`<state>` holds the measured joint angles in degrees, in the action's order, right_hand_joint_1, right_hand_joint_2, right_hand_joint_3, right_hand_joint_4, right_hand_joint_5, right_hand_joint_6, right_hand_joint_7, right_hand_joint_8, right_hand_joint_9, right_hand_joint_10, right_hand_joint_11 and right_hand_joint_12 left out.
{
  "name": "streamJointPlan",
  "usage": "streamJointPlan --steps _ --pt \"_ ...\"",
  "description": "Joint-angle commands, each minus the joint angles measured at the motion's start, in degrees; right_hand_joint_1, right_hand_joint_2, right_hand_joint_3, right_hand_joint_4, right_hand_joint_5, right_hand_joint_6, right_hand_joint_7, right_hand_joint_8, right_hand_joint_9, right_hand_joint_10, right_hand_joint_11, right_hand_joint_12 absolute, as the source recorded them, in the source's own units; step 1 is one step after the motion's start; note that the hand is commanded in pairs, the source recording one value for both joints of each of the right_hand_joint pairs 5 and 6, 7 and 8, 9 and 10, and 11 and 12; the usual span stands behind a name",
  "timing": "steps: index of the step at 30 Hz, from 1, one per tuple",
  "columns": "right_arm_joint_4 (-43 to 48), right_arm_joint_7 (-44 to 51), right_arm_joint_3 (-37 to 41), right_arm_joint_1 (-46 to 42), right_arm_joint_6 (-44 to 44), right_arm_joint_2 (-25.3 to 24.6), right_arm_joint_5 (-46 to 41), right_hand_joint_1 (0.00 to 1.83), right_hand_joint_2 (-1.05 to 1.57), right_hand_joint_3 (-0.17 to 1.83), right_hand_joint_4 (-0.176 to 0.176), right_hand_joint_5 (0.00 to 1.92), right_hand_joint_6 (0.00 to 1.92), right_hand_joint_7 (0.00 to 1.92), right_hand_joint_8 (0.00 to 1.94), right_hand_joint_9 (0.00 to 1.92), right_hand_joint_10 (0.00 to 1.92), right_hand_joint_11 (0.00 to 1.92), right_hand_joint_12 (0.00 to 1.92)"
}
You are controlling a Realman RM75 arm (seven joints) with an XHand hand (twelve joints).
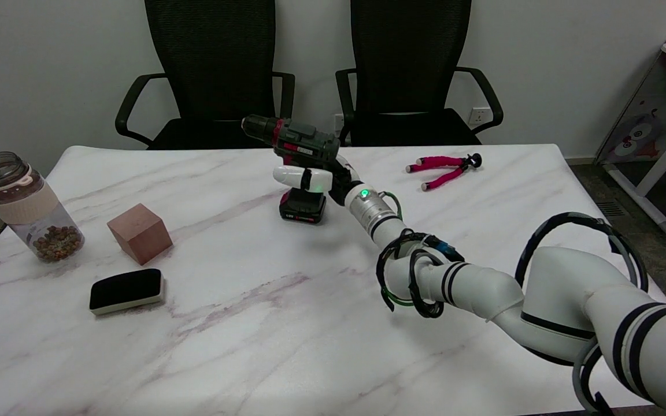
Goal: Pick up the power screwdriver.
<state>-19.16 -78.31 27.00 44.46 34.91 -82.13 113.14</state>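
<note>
A dark green and black power screwdriver (292,137) with a red collar stands upright at the table's middle back, its chuck pointing left. Its black battery base (303,208) sits on or just above the marble top; I cannot tell which. My right hand (317,177) wraps around the grip below the body, white fingers across the front of the handle. The right arm reaches in from the lower right.
Pink-handled pliers (441,168) lie at the back right. A wooden cube (139,233), a black eraser (126,290) and a glass jar (23,206) with brown pieces sit at the left. Two black office chairs stand behind the table.
</note>
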Motion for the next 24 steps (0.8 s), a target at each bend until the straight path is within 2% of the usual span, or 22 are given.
streamJointPlan --steps 1,10,24 --pt "1.06 0.00 0.33 0.27 -0.20 -0.13 -0.11 1.00 0.09 0.68 0.176 0.67 0.67 0.67 0.67 0.36 0.36 0.37 0.37" --pt "0.51 -0.26 0.33 0.37 0.34 -0.12 -0.11 1.01 0.09 0.76 0.176 0.70 0.70 0.70 0.70 0.38 0.38 0.36 0.36" --pt "-0.26 -0.54 0.33 0.27 0.33 0.04 -0.11 1.02 0.12 0.77 0.176 0.70 0.70 0.70 0.70 0.40 0.40 0.33 0.33"
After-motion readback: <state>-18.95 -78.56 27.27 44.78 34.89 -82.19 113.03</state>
